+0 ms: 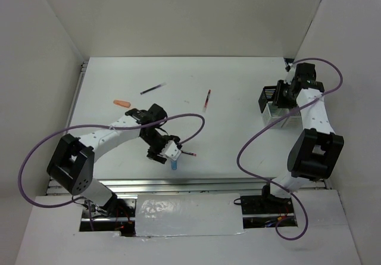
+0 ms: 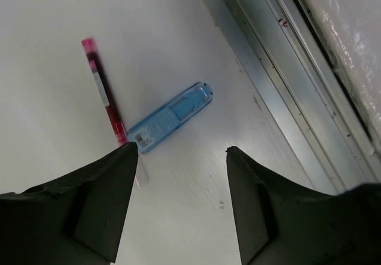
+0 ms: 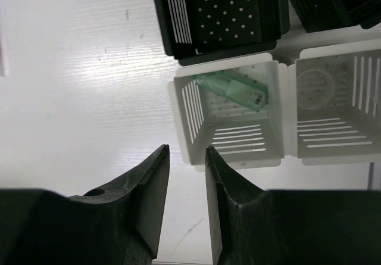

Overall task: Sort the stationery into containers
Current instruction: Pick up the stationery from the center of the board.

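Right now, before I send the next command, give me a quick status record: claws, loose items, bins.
left claw: open, empty, over the table near the blue marker
beside marker: red pen, its side meeting the marker's end or nearly so
right claw: slightly parted, empty, just short of the bins
white bin: holds the pale green tube
loose farther out: orange piece, dark pen, second red pen
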Controlling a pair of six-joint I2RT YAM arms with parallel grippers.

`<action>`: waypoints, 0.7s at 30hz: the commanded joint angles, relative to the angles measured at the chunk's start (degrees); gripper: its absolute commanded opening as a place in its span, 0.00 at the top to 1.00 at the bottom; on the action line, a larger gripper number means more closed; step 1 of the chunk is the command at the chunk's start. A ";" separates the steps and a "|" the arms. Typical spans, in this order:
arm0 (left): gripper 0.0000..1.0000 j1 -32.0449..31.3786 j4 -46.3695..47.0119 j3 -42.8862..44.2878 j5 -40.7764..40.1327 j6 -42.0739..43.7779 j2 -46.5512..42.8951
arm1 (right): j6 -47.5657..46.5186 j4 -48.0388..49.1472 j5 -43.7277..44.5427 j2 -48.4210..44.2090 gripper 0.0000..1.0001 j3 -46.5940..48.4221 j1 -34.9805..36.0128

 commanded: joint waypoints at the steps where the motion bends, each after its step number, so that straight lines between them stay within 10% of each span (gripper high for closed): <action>1: 0.28 -2.92 -0.70 1.19 -0.95 10.27 1.88 | 0.91 -2.66 -3.09 -3.72 0.63 2.49 0.61; 21: 0.42 -9.87 8.27 -1.10 -13.61 18.01 11.99 | -0.32 -4.24 -5.03 -6.19 0.65 0.73 0.08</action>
